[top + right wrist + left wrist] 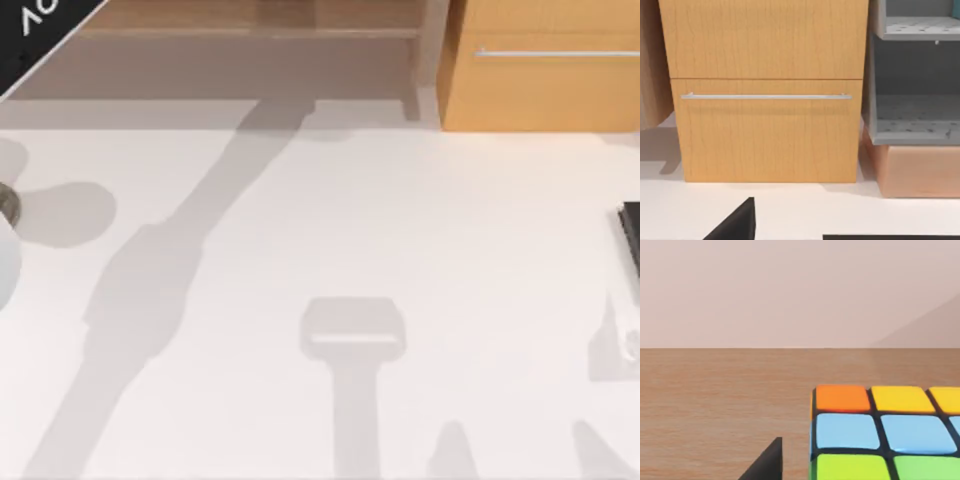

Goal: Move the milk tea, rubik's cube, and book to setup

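1. The small 3x3 rubik's cube (885,432) with black grid lines appears in the left wrist view, close to the camera, resting on a brown wood-grain surface (720,400). Its visible stickers run in rows: one orange then yellow, light blue beneath, green lowest.
2. A dark finger tip (767,464) of the left end effector shows just beside the cube, apart from it. Whether the left end effector is spread or pressed together, I cannot tell.
3. Behind the wood-grain surface stands a plain pale pinkish wall (790,290).
4. The top view records a white worktop (400,220) crossed by grey arm shadows. A light wooden cabinet (540,70) with a slim silver bar handle (555,53) stands at the far right.
5. A flat black object (631,235) lies at the worktop's right edge; its identity cannot be determined.
6. The right wrist view faces the same wooden cabinet, with a grey open shelf unit (915,85) beside it, seated on a peach-coloured block (920,170).
7. A dark finger tip (737,224) of the right end effector is over the white worktop; its spread cannot be told.
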Tool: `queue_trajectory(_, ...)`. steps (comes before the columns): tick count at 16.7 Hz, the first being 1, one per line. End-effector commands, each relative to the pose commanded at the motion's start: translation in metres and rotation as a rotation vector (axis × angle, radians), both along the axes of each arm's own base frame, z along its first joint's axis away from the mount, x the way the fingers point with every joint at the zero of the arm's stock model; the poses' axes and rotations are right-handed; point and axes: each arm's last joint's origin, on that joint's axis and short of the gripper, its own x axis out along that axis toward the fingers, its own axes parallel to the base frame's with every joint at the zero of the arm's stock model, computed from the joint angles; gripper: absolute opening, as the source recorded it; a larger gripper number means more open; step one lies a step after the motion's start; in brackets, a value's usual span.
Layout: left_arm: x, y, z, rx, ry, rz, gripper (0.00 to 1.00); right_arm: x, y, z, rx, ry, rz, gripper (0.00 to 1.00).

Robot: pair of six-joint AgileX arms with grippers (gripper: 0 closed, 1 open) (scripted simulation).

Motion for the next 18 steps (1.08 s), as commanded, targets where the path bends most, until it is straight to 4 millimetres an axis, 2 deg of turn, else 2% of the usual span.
queue_trajectory(10,-0.002,-0.003,-0.002,0.003,0.004,-0.006,1.0,0.0,0.0,0.0,0.0,0.0,0.0,1.0)
queue_trajectory(18,-0.029,-0.001,0.0,0.001,0.001,-0.003,1.0,0.0,0.0,0.0,0.0,0.0,0.0,1.0)
